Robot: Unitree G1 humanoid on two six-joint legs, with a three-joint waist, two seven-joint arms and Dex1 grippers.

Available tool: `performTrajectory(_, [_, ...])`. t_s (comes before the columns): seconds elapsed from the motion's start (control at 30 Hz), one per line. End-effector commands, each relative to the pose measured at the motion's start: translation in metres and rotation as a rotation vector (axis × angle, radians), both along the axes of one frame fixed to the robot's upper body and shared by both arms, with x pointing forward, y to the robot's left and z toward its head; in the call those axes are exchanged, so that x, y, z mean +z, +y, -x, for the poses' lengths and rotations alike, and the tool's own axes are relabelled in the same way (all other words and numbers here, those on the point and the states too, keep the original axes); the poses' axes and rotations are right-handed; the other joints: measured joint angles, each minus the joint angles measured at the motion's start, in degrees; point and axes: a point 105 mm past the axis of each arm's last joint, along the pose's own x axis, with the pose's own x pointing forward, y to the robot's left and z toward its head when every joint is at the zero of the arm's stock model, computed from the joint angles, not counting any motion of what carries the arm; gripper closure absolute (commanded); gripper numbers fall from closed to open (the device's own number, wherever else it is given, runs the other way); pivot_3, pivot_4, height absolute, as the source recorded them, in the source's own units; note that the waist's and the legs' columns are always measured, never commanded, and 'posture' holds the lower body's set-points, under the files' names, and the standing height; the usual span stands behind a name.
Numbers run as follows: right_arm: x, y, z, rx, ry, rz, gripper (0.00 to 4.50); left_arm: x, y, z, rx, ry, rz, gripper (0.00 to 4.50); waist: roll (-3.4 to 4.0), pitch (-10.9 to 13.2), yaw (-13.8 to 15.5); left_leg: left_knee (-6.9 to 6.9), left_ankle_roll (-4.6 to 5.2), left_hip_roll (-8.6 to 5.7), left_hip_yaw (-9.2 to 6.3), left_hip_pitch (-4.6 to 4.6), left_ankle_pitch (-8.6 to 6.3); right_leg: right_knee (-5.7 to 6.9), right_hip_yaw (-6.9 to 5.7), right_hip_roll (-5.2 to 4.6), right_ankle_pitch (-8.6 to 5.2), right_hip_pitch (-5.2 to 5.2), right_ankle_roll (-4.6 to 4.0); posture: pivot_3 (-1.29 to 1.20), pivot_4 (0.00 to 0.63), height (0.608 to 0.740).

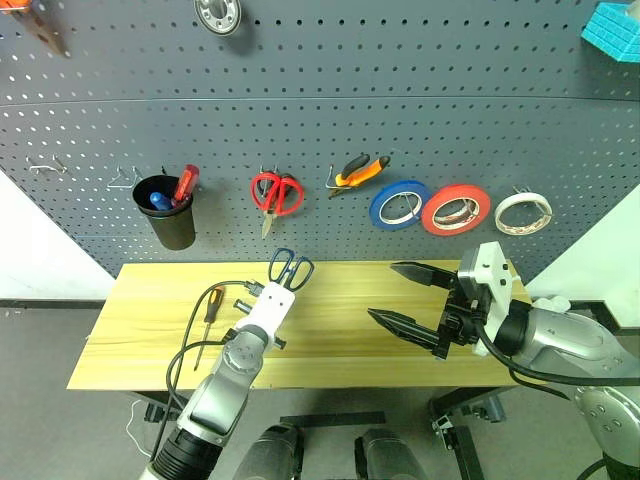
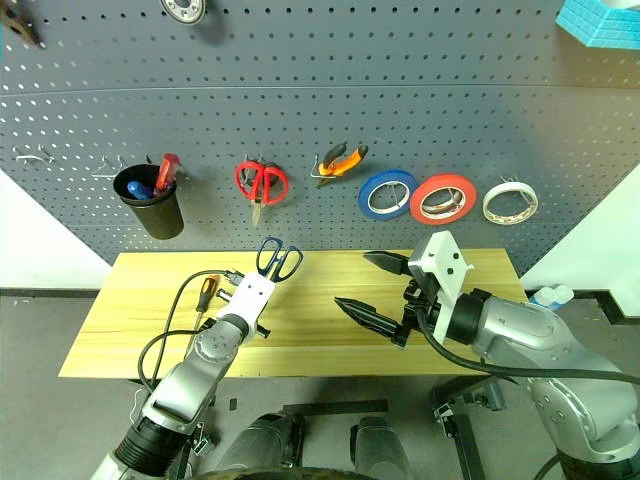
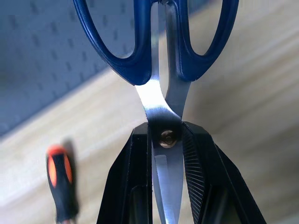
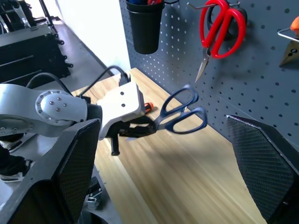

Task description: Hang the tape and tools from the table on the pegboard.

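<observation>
Wood-grain tabletop (image 1: 330, 350) sitting below the grey pegboard (image 1: 320, 110). Left tool (image 1: 276, 292) clamping blue scissors (image 1: 290, 267) by the blades, handles pointing up, above the tabletop. Right tool (image 1: 410, 296) hanging wide open, gripping nothing. Orange-handled screwdriver (image 1: 213, 303) lying on the tabletop. Cream tape (image 1: 523, 212) hanging on the pegboard, far right.
</observation>
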Motion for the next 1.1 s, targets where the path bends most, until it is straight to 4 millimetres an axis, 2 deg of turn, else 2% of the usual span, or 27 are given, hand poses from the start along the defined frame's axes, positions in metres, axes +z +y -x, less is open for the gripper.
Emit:
performTrajectory(0.03, [0.010,0.000,0.000,0.004,-0.048,0.003,0.00,0.023,-0.009,0.001,-0.063,-0.139,-0.008,3.92,0.02,-0.02,-0.07,0.00,0.00,0.00,0.01,0.00,0.00,0.00,0.00,0.00,0.00,0.00,0.00,-0.12,0.078,0.717])
performTrajectory(0.37, [0.023,-0.003,0.003,0.047,-0.067,-0.039,0.00,0.053,-0.014,0.010,-0.135,-0.362,-0.007,3.92,0.07,-0.07,0.00,0.05,0.01,0.00,0.02,0.01,0.01,0.05,0.00,0.00,0.01,0.01,0.00,-0.12,0.069,0.717])
performTrajectory(0.73, [0.029,-0.009,0.001,0.060,-0.076,-0.039,0.00,0.094,-0.002,0.006,-0.050,-0.597,0.023,3.92,0.29,-0.28,-0.04,0.10,0.02,-0.01,0.05,0.01,0.01,0.12,-0.02,0.02,0.01,0.03,0.01,-0.11,0.062,0.717])
performTrajectory(0.97, [0.025,-0.011,0.000,0.048,-0.070,-0.026,0.00,0.105,0.022,0.008,0.050,-0.647,0.044,3.92,0.30,-0.36,-0.07,0.19,0.02,0.00,0.07,0.02,0.01,0.21,-0.02,0.04,0.01,0.04,0.01,-0.11,0.062,0.717])
performTrajectory(1.1, [0.024,-0.010,0.000,0.044,-0.071,-0.031,0.00,0.095,0.025,0.000,0.066,-0.585,0.052,3.92,0.31,-0.36,0.01,0.32,0.02,0.00,0.07,0.02,0.01,0.29,-0.03,0.05,0.01,0.07,0.01,-0.11,0.063,0.717])
